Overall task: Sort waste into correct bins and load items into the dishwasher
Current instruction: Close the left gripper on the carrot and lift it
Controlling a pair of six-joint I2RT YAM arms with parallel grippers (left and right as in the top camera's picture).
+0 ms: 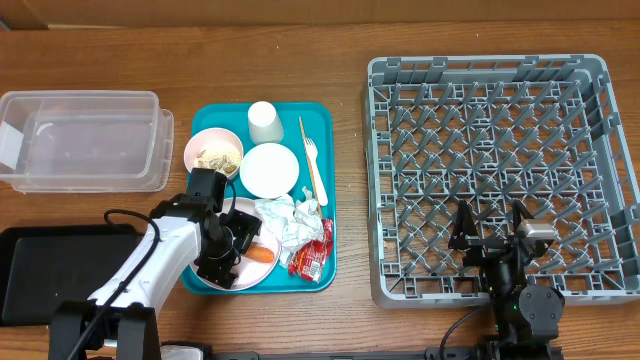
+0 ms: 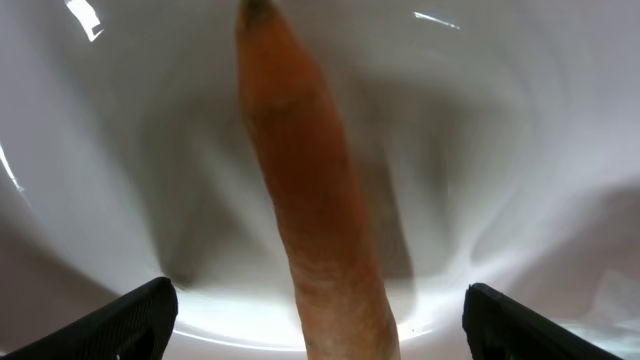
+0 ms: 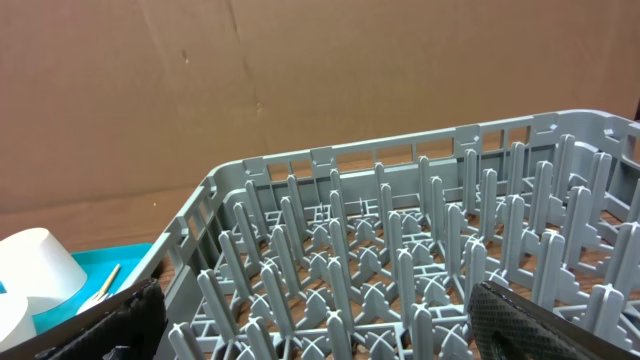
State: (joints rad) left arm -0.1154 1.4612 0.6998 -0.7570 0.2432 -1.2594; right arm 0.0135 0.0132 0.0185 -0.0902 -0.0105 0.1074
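Observation:
An orange carrot piece (image 1: pixel 261 254) (image 2: pixel 310 200) lies on a white plate (image 1: pixel 250 276) (image 2: pixel 500 150) at the teal tray's front left. My left gripper (image 1: pixel 244 250) (image 2: pixel 320 322) hangs low over that plate, open, its fingers either side of the carrot with a gap on both sides. Crumpled napkins (image 1: pixel 288 222) and a red wrapper (image 1: pixel 312 258) lie just right of the plate. My right gripper (image 1: pixel 490 228) (image 3: pixel 320 320) stands open and holds nothing above the front of the grey dish rack (image 1: pixel 500 150) (image 3: pixel 400 250).
On the teal tray (image 1: pixel 322 125) stand a pink bowl of scraps (image 1: pixel 213 152), a small white plate (image 1: pixel 270 170), a cup (image 1: pixel 264 122) (image 3: pixel 30 270), and a fork (image 1: pixel 312 160). The clear tub (image 1: pixel 85 140) is at the far left, the black tray (image 1: pixel 50 270) in front of it.

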